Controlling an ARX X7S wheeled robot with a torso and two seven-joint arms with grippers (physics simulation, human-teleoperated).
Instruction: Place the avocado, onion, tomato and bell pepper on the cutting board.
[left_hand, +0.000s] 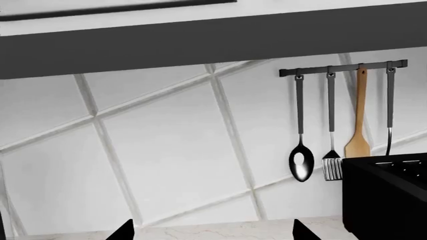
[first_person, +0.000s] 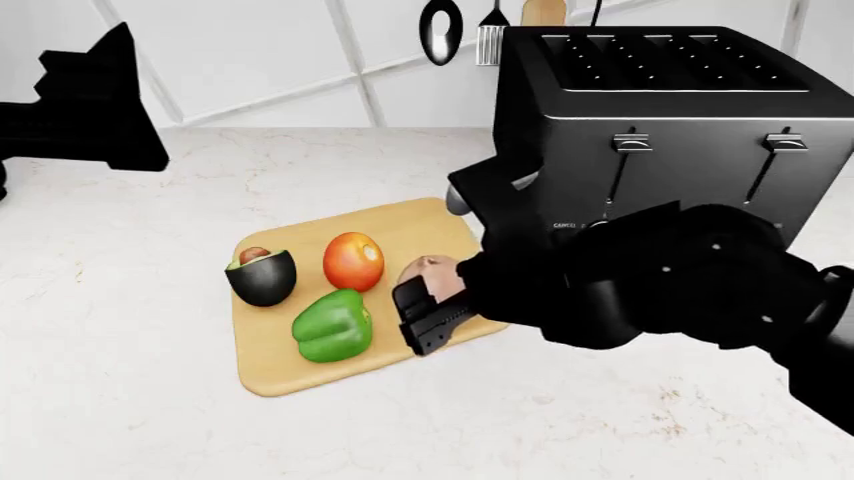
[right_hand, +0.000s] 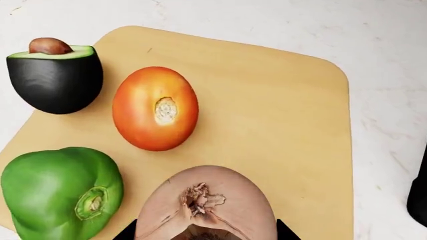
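closest to the lens, the onion (right_hand: 207, 202) is sitting between the fingers of the right gripper (first_person: 430, 312), which is clamping it over the cutting board (right_hand: 287, 120). just beyond the gripper the tomato (right_hand: 155, 108) is lying, the bell pepper (right_hand: 60, 192) beside it, the avocado (right_hand: 57, 75) farther off. bare board is showing toward the toaster (first_person: 667, 110). the left gripper (first_person: 87, 100) is hanging well away; its opening cannot be told.
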